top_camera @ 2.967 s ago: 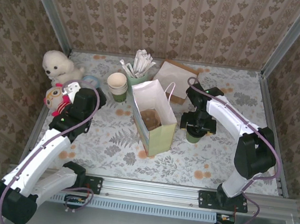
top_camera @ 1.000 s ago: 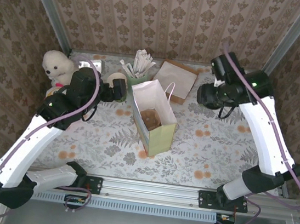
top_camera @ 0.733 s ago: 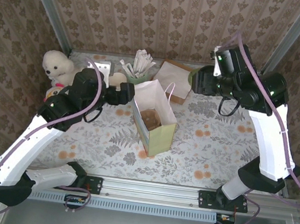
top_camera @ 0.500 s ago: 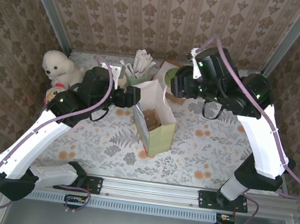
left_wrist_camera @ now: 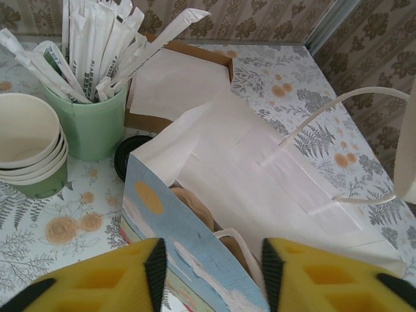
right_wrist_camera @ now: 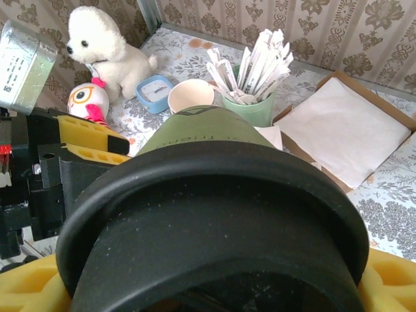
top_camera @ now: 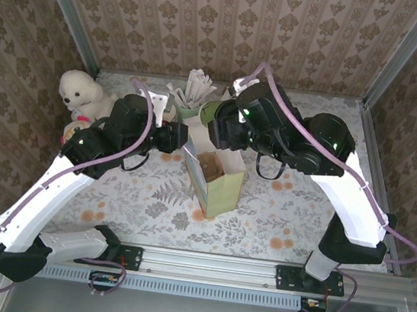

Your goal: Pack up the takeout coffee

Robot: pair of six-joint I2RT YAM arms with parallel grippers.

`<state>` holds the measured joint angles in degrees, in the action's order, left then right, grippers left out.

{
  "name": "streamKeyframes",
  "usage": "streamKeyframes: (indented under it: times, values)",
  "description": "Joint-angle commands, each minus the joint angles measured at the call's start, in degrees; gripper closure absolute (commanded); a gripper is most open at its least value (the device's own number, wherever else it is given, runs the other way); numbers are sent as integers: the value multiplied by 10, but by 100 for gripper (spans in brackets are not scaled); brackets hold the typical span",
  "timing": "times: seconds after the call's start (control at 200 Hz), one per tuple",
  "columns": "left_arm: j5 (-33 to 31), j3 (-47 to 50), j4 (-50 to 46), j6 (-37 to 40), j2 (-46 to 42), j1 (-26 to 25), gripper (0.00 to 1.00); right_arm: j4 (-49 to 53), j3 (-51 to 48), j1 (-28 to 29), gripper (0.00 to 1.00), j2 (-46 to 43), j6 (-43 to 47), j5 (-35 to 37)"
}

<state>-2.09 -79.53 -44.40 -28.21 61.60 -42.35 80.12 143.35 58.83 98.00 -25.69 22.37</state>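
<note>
You had the right gripper (right_wrist_camera: 208,289) clamped on the takeout coffee (right_wrist_camera: 214,214), yellow pads on either side of the cup just under the black lid, so the cup was in the air, not on the table and not yet in the paper bag (top_camera: 222,188). In the top view it hung by the far right corner of the bag's mouth, near the rim, so the opening lay below it and a little toward the near side. Long axis was off upright: the lid faced the wrist camera and the green body pointed away toward the straw cup (right_wrist_camera: 250,104), so I judged you needed to bring it lid-up before lowering or it could catch the rim or spill. The left gripper (left_wrist_camera: 211,260) sat at the bag's left edge, its fingers apart with the blue wall and one handle between them, not seen pressing on the paper. The right arm was the one placed for the drop, the left looked set to steady the bag. Something brown was already at the bottom of the bag, couldn't tell what
</note>
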Motion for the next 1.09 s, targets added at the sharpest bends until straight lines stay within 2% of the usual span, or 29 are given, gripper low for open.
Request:
streamKeyframes:
  times: [0.0,0.135,0.235,0.35,0.395,0.68,0.955,1.09]
  values:
    - [4,3,-9,-2,-14,-3,65,14,18,2,40,38,-49,31]
    - [-4,5,-13,-5,-21,-3,80,37,5,7,40,66,-92,56]
    - [-6,7,-16,1,-23,-4,93,41,-5,7,39,85,-111,40]
    - [-9,8,-18,2,-21,-2,96,29,-32,8,40,95,-124,38]
    - [-9,9,-17,2,-21,-2,100,17,-45,8,40,95,-128,32]
    - [-14,15,-16,7,-25,-2,100,4,-94,-3,39,101,-130,-1]
    - [-17,24,-13,6,-26,-1,100,58,-119,-36,40,85,-110,-14]
    - [16,26,13,8,-28,0,100,51,-118,-36,40,101,-99,-67]
